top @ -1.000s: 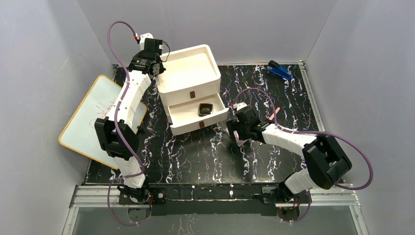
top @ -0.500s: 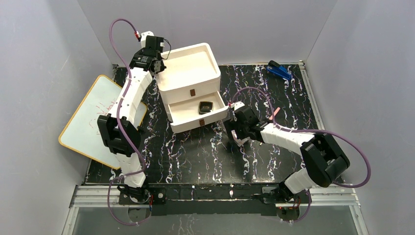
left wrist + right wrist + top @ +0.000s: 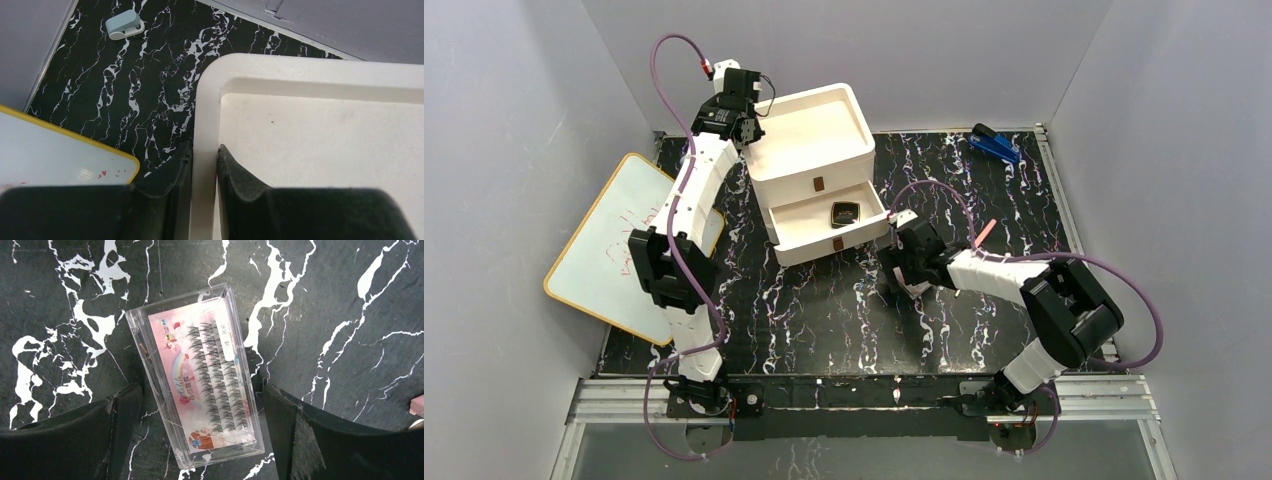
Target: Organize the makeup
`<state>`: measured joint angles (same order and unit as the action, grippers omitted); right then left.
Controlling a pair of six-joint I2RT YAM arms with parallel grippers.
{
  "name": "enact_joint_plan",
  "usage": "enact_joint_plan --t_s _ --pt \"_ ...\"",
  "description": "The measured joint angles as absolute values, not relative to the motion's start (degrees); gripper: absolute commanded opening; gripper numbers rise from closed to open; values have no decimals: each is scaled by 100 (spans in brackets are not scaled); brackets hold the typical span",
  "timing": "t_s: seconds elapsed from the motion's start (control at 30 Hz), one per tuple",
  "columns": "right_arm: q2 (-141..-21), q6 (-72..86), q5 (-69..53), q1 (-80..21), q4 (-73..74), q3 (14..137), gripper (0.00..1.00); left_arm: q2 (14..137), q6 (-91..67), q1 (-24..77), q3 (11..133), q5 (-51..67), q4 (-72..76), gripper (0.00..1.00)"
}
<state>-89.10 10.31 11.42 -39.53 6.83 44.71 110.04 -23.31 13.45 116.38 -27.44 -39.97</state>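
A rectangular box of false eyelashes (image 3: 197, 375), a clear case with a pink printed card, lies flat on the black marbled table. My right gripper (image 3: 202, 400) hangs open over it, one finger (image 3: 120, 412) on each long side, both clear of the case. The same gripper (image 3: 906, 279) sits just right of the open lower drawer (image 3: 799, 232), which holds the square black compact (image 3: 845, 213). A thin pink stick (image 3: 984, 232) lies on the table behind the right arm. My left gripper (image 3: 204, 155) is shut on the left rim of the white drawer organizer (image 3: 206, 95).
A yellow-edged whiteboard (image 3: 609, 250) lies at the left, overhanging the table. The blue stapler-like object (image 3: 995, 145) rests at the back right corner. A small pale-blue object (image 3: 124, 25) sits left of the organizer (image 3: 864, 140). Grey walls enclose three sides.
The left arm has nudged the organizer slightly back and right while gripping its rim. The right gripper has edged left over the eyelash box, still open.
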Motion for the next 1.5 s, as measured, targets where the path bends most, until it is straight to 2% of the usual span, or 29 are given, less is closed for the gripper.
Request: enact_joint_plan --t_s 0.3,0.43,0.8,1.0,1.2,1.5 --pt "-9286 1153 1076 -3955 757 4864 54 11048 -2314 1330 11723 -2740 -4040 0" --pt "-9393 1256 1114 -3938 899 5028 42 11059 -2311 1319 11727 -2744 -4012 0" --pt "-9498 1402 1232 -3988 1374 5288 40 11080 -2298 1286 11734 -2727 -3957 0" --pt "-9384 1439 1490 -4346 2268 5640 40 11089 -2296 1286 11738 -2724 -3955 0" --pt "-9085 1415 1806 -4873 3026 6615 42 11089 -2294 1286 11719 -2722 -3940 0" --pt "-8897 1039 2080 -4967 3551 7931 44 10936 -2202 1282 11410 -2624 -3660 0"
